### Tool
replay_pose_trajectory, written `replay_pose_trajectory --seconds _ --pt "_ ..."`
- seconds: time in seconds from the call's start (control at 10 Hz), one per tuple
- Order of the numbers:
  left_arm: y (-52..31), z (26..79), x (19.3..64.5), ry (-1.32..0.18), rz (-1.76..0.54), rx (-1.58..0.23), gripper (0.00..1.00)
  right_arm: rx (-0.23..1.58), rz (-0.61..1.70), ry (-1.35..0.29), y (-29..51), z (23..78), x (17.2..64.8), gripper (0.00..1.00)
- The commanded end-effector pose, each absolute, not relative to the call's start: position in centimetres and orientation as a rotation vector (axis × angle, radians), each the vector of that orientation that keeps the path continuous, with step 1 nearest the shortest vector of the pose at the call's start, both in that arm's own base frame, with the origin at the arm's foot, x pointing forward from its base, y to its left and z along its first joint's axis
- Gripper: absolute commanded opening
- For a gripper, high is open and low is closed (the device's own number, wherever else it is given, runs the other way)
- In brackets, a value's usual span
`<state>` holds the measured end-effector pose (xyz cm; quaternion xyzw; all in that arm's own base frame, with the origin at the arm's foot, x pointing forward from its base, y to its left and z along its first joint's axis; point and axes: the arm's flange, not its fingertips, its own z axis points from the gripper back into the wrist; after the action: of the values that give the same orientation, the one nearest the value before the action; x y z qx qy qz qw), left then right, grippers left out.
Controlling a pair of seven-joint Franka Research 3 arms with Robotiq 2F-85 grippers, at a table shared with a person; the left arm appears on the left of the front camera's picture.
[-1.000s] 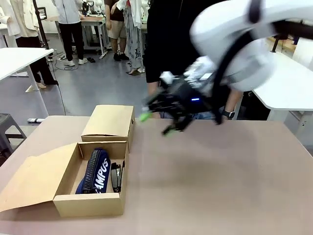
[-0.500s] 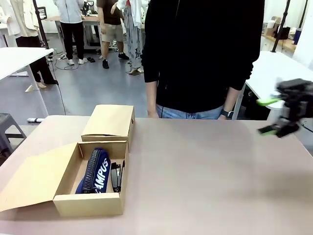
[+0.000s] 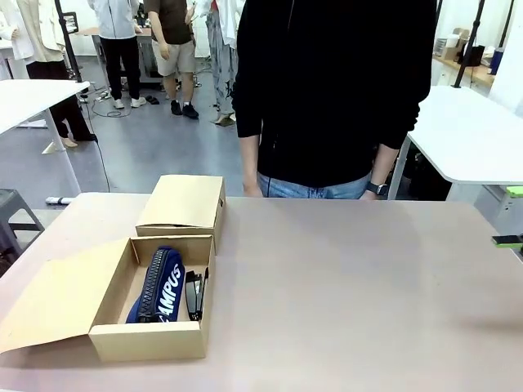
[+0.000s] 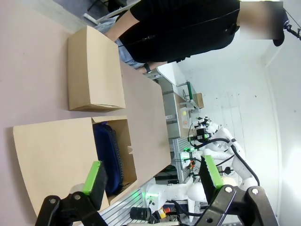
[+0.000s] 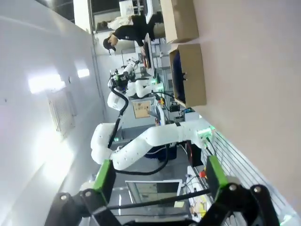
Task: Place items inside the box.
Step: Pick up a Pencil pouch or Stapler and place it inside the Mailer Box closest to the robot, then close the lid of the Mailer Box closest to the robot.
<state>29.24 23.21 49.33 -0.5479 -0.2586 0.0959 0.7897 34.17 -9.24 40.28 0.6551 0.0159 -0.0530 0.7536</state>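
Brown cardboard: one open box (image 3: 151, 339) sits at the table's (image 3: 351, 294) near left, its flap folded out to the left, and a second, closed box (image 3: 181, 204) stands just behind it, touching. Inside the open box lie one navy zip pouch (image 3: 158, 287) lettered "CAMPUS" and, just to its right, one slim black item (image 3: 194, 294), too small to name for certain; both run lengthwise from the near wall toward the far wall. No other stationery lies on the bare tabletop. One person in a black top (image 3: 335, 90) stands at the far edge, arms hanging. The left gripper (image 4: 153, 176) is held high off to the left of the box and its flap, pointing nearly level, with its green pads spread apart and nothing between them, the pouch lying ahead of and below it. The right gripper (image 5: 157, 174) is likewise spread wide and empty; in the front view its green fingertips (image 3: 508, 240) sit at the table's far right edge, well apart from the box. Judged from this layout, the left arm is by far the nearer to the box, and any further item would have to travel leftward across the table to reach it.
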Motion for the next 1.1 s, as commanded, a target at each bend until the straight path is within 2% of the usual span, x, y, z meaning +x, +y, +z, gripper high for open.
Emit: replay_pose_trajectory --seconds 0.0,0.9,1.0 --pt "23.2 49.4 29.2 -0.573 0.186 -1.188 1.0 1.423 -0.071 0.07 -7.8 42.2 35.1 1.0" --pt "23.2 49.3 29.3 -0.556 0.207 -1.18 1.0 1.423 -0.071 0.07 -7.8 42.2 35.1 1.0" --pt "20.6 50.6 29.3 -0.625 -0.073 -1.261 1.0 1.423 -0.071 0.07 -7.8 42.2 35.1 1.0"
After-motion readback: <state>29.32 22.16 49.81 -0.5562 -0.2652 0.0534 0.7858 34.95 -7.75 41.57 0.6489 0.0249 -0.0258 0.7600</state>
